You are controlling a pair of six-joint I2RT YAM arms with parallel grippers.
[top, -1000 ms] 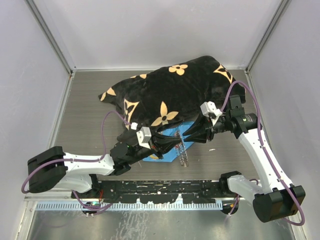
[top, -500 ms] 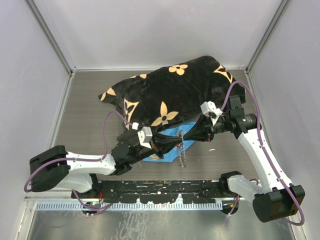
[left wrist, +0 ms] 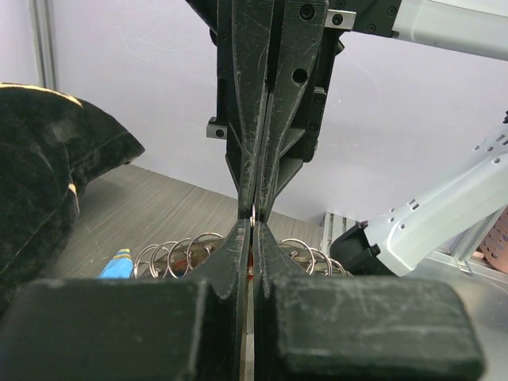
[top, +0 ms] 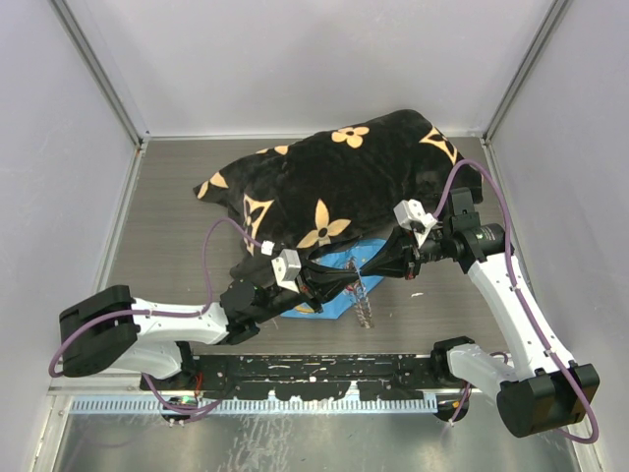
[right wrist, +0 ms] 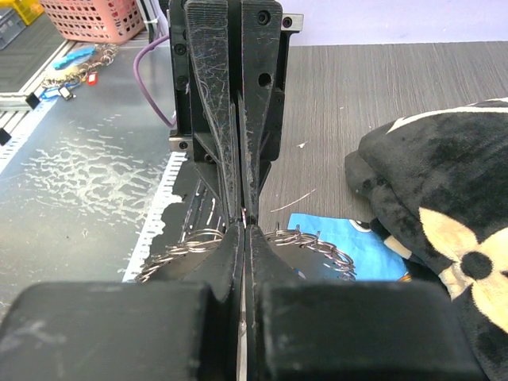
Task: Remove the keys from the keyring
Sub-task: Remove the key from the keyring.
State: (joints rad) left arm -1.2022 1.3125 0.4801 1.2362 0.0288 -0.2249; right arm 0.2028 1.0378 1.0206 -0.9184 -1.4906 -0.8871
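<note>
- left gripper point(top: 346, 279) comes in from the near left and is clenched tight, no gap btwn the fingers in its own wrist cam
- right gripper point(top: 366, 267) comes in from the right, also squeezed fully shut
- the 2 sets of tips meet nose to nose, touching or v close, above the blue cloth point(right wrist: 373, 246)
- keyring point(top: 365, 303) sits right at that meeting point. In the top cam it trails from the tips toward the near edge, over the near right corner of the blue cloth
- both wrist cams show its coiled wire poking out on either side of the pinched tips
- left looks nipped on the keyring wire. Right is at the same spot, but can't tell what exactly it's biting
- keys: too small, can't pick them out on the ring
- big black cloth point(top: 344, 187) w/ tan flower prints is bunched up on the table point(top: 177, 226) just beyond the grippers
- pink basket point(right wrist: 95, 17) off past the table's near edge, seen in the right wrist cam
</note>
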